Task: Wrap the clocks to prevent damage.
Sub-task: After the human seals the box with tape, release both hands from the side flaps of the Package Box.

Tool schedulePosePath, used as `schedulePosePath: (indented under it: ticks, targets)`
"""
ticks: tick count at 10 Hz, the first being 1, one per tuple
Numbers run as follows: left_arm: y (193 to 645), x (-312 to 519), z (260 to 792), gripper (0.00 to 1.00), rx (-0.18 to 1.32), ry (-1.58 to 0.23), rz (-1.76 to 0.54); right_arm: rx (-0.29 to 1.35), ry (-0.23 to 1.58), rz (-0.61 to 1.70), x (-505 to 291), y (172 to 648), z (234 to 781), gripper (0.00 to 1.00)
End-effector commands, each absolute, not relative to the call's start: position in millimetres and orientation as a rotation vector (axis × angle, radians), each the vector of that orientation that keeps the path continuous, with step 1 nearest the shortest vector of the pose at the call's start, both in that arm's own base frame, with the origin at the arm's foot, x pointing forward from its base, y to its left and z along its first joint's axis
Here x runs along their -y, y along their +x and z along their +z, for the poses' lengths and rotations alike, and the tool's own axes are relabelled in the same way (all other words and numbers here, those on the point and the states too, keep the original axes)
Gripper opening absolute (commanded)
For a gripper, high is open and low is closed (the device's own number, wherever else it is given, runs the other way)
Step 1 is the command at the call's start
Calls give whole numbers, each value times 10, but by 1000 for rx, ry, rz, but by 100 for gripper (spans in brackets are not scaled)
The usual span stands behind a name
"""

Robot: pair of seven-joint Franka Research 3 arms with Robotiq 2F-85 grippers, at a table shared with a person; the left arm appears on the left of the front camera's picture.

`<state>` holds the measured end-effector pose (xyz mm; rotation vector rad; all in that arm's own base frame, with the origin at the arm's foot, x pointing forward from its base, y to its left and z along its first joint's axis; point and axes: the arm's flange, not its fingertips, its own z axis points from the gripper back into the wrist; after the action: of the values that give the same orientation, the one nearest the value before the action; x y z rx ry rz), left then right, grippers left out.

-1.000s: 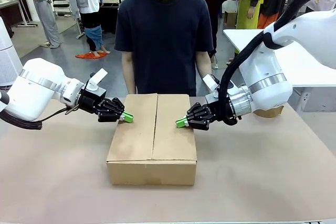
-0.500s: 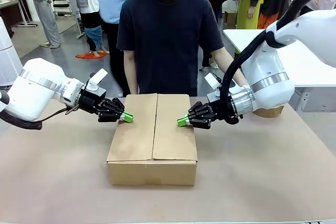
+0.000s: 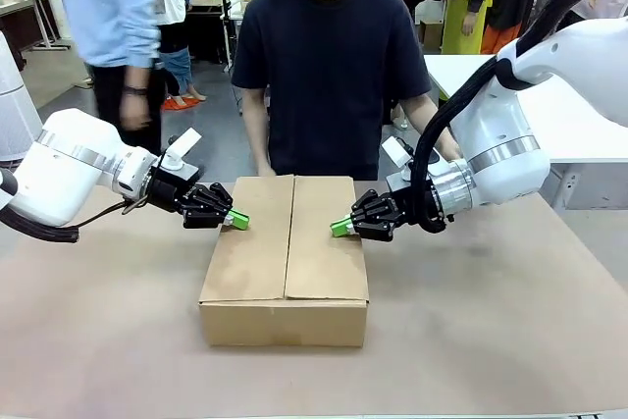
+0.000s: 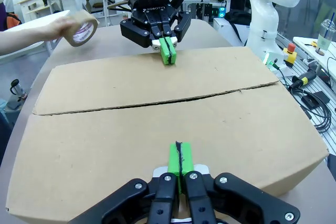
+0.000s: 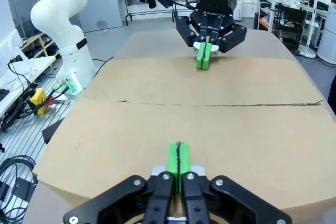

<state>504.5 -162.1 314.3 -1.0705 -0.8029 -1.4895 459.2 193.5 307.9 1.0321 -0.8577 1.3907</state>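
I hold the left gripper [image 3: 238,220] and right gripper [image 3: 340,229], both pinched shut and empty, on the box [image 3: 285,323] flaps [image 3: 250,247], pinning them flat (I reckon) for the person's tape [image 4: 81,29].

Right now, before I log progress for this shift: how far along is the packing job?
Done: the cardboard box has both flaps folded down. In hand: the left gripper and right gripper, jaws shut, each seem to press a flap, while a person's hand holds a tape roll beside the box. Left: the seam shows no tape yet.
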Motion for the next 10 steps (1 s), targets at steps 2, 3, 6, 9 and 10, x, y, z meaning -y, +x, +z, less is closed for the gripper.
schedulePosePath:
  ticks: [2, 3, 6, 9, 10]
  targets:
    - [5041, 1640, 3116, 0, 801, -1051, -1496, 851, 1028, 1386, -1958, 4590, 3044, 1]
    - [5041, 1640, 3116, 0, 801, -1051, -1496, 851, 1028, 1386, -1958, 4590, 3044, 1]
    - [5041, 1640, 3116, 0, 801, -1051, -1496, 851, 1028, 1386, -1958, 4590, 3044, 1]
    - [5041, 1640, 3116, 0, 801, -1051, -1496, 851, 1028, 1386, -1958, 4590, 3044, 1]
    - [5041, 1640, 3116, 0, 801, -1051, -1496, 851, 1028, 1386, -1958, 4590, 3044, 1]
